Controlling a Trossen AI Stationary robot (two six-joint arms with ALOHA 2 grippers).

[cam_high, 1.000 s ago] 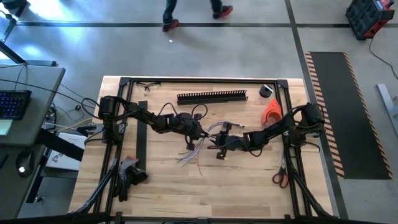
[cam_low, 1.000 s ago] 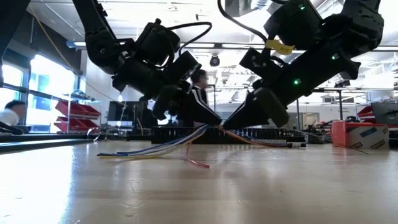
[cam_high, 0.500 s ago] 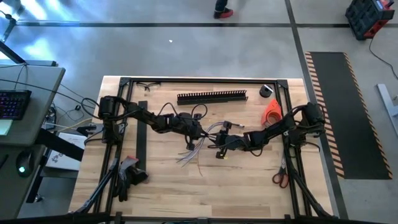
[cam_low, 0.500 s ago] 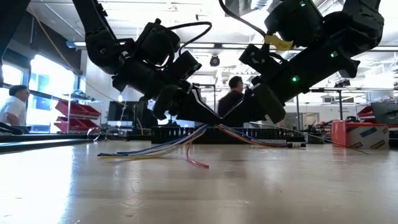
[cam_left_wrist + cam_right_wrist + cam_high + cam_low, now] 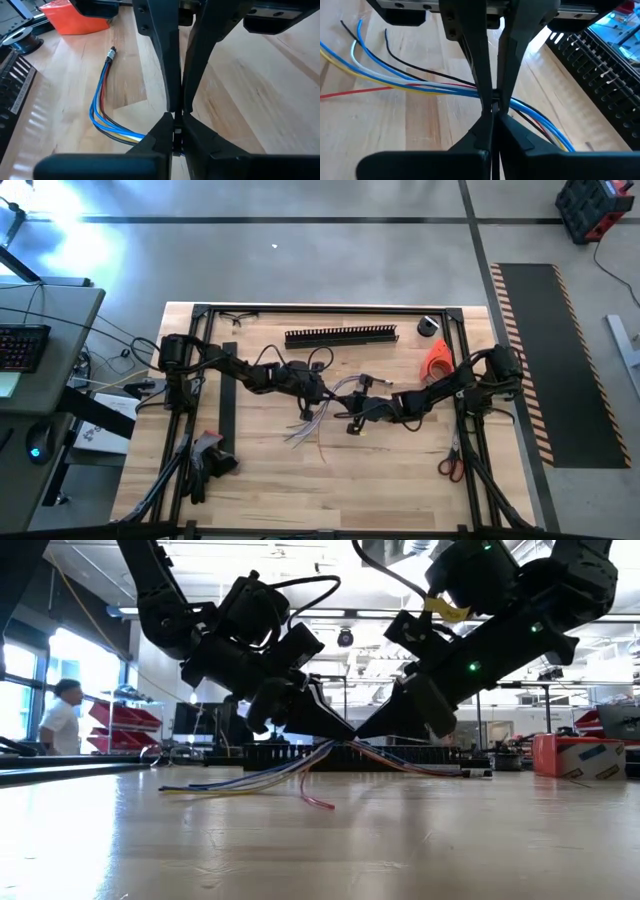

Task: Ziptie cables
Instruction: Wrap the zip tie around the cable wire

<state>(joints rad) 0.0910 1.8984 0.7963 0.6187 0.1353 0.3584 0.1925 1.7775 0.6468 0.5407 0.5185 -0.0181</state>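
Note:
The cables (image 5: pixel 318 412) are a loose bunch of thin blue, yellow, white, red and black wires near the table's middle. One bound end (image 5: pixel 111 52) lies on the wood, and the free ends (image 5: pixel 355 50) fan out on the table. Between them the bunch rises to a peak (image 5: pixel 345 741). My left gripper (image 5: pixel 173 131) reaches in from the table's left and is shut at that peak. My right gripper (image 5: pixel 492 116) reaches in from the right and is shut, tip to tip with the left one. My left gripper pinches the cables partway along the bunch (image 5: pixel 148 136), coming slanting down from the table's left, its fingers across the wires. The held stretch is lifted off the wood, and both ends trail slack down onto the table. My right gripper's shut fingertips (image 5: pixel 485 107) sit against the left fingertips, right at the wires (image 5: pixel 512 103). I cannot tell whether they pinch a wire or anything else.
A long black slotted strip (image 5: pixel 341 336) lies toward the far edge, with a tape roll (image 5: pixel 428 326) and an orange object (image 5: pixel 437 360) to its right. Scissors (image 5: pixel 450 468) lie near the right rail. A second black strip (image 5: pixel 227 395) and a dark tool (image 5: pixel 208 456) lie on the left.

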